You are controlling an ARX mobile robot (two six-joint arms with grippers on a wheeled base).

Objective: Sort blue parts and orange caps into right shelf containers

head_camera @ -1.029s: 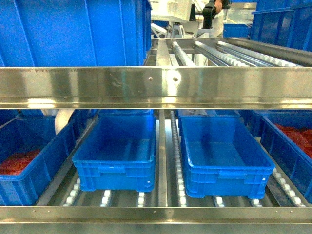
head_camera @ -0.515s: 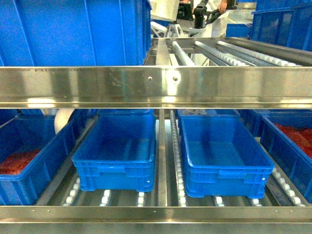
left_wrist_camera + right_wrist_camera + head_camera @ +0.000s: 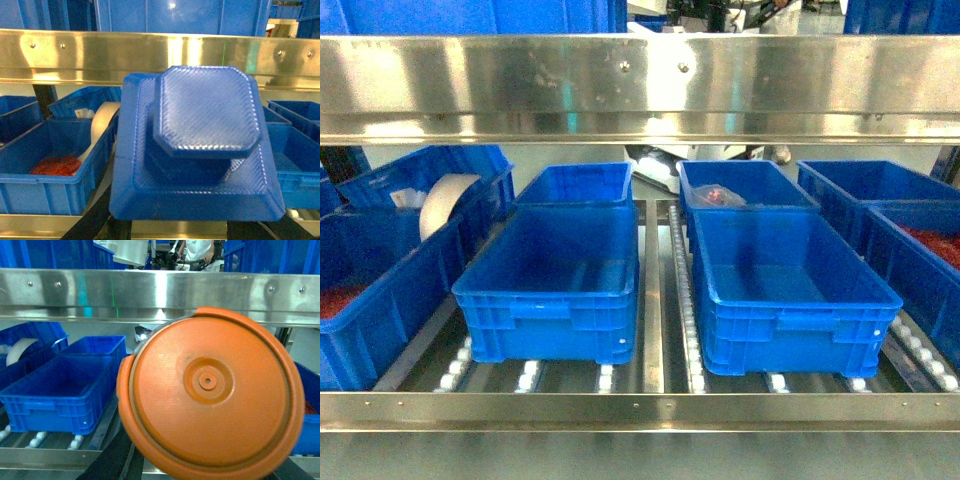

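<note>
A stepped blue part (image 3: 200, 150) fills the left wrist view and a round orange cap (image 3: 210, 390) fills the right wrist view, both carried in front of a steel roller shelf (image 3: 650, 410). Neither claw shows clear of its load, so how each grips cannot be told, though each piece looks held up at the camera. In the head view two empty blue crates wait side by side on the rollers: the left crate (image 3: 552, 300) at about 8 o'clock of centre and the right crate (image 3: 790, 320) at about 4 o'clock, a steel rail between them. Crates further left and right hold red material.

The step appears to be the delivery. Doing it well probably means passing each piece under the upper steel beam (image 3: 640, 90) without clipping it, one kind to each crate, and releasing low over the crate floor, inside the thick rim.
</note>
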